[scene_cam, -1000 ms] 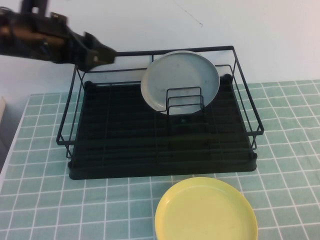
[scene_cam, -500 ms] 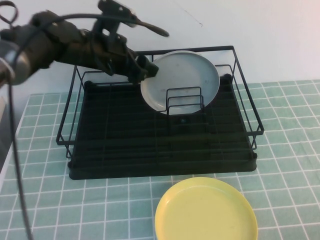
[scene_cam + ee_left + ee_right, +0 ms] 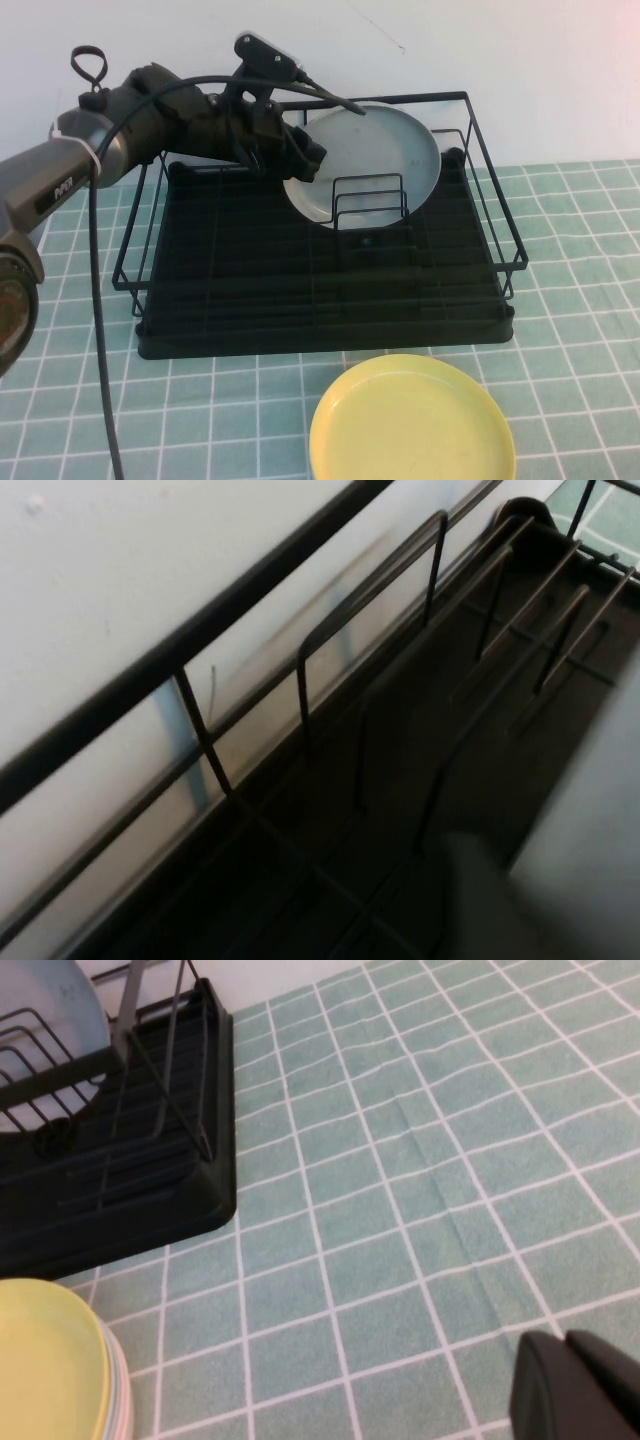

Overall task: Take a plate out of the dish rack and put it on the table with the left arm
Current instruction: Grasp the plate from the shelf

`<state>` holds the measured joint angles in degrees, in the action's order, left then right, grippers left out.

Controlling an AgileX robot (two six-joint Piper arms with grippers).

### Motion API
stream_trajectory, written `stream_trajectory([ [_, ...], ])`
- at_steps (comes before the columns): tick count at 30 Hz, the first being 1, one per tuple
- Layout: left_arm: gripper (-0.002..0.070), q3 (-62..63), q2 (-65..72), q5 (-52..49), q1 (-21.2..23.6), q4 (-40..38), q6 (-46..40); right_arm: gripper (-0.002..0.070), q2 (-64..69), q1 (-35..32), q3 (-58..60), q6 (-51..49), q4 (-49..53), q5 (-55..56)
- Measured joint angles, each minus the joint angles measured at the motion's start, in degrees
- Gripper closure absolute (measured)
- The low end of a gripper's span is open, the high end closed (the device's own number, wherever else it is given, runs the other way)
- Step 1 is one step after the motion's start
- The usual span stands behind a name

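The pale grey-white plate (image 3: pixel 370 150) stands on edge in the wire loops at the back of the black dish rack (image 3: pixel 300 300). My left gripper (image 3: pixel 303 158) reaches over the rack's back left and sits at the plate's left rim, jaws open. In the left wrist view the plate (image 3: pixel 590 820) fills the corner close beside one blurred finger (image 3: pixel 470 900), with the rack's wires (image 3: pixel 200 640) behind. My right gripper (image 3: pixel 575 1385) is shut and empty, low over the mint-green tiled table (image 3: pixel 400 1160); it is out of the high view.
A yellow plate (image 3: pixel 412 420) lies on the table (image 3: pixel 570 330) in front of the rack, stacked on another plate in the right wrist view (image 3: pixel 40 1360). A white wall stands behind the rack. Open tiles lie to the rack's right and left.
My left arm has swung in from the far left over the rack's back rail, and its gripper has come down to the plate's left rim. The plate has not moved.
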<state>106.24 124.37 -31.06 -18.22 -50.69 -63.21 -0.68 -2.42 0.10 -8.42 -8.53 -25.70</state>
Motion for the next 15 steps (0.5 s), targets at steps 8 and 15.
stream_trajectory([
  [8, 0.0597, 0.4, 0.3, 0.9, 0.0, 0.0, -0.5, 0.0678, 0.0, 0.0, 0.0, 0.0, 0.0, 0.0],
  [15, 0.0599, 0.4, -3.2, 0.7, 0.0, 0.4, -0.4, 0.0678, 0.0, 0.0, 0.0, 0.0, 0.0, 0.0],
])
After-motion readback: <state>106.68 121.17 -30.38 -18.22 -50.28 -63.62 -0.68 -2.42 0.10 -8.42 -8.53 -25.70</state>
